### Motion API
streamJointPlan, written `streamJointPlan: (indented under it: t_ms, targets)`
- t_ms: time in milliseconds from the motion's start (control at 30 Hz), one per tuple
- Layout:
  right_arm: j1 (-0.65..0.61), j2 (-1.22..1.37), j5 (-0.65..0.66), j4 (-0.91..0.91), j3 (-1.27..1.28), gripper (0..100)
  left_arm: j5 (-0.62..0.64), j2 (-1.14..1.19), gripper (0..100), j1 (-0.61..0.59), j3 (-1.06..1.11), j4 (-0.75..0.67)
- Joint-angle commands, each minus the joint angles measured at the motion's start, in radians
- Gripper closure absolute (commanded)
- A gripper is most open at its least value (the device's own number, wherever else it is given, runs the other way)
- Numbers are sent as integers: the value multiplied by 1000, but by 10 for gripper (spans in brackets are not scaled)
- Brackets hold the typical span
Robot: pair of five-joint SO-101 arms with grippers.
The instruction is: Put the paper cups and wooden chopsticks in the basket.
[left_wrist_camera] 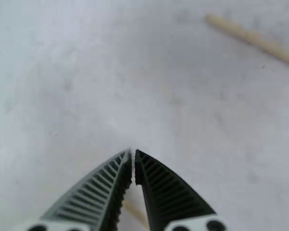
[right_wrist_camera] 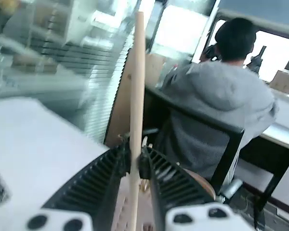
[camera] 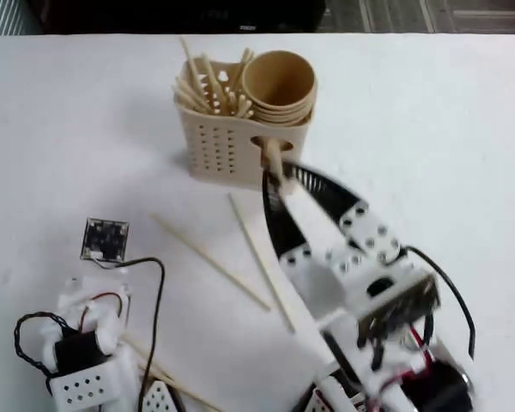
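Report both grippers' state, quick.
Left gripper: closed, nothing gripped.
Right gripper: closed on a wooden chopstick.

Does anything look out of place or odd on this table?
A small black square circuit board lies on the white table, left of two loose wooden chopsticks; it is no task item. The right gripper is shut on one wooden chopstick beside the beige perforated plastic basket. Nothing looks spilled or damaged.

light bright, even | table [camera: 446, 120] glare | shadows soft | bkgd windows [right_wrist_camera: 180, 29] blown
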Motion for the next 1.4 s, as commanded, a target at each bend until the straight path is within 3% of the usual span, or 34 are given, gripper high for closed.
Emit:
streamJointPlan:
  t_ms: [0,333,767,967,1200,1367]
  targets:
    - [36,137,-58,-274,-28,980,11,-7,962,-1,-5,6]
    - [41,567,-86,-918,-35,980,11,-7,964,-1,-5,8]
    - [64,915,-86,-1055,-32,955,11,-7,965,-1,-5,8]
    - [79,820,-87,-839,-31,858,11,-7,965,-1,-5,2]
    - [13,446,-89,-298,-28,855,6,-7,963,-4,-5,6]
    - [7,314,-95,39,-15,857,6,-7,965,-5,-5,2]
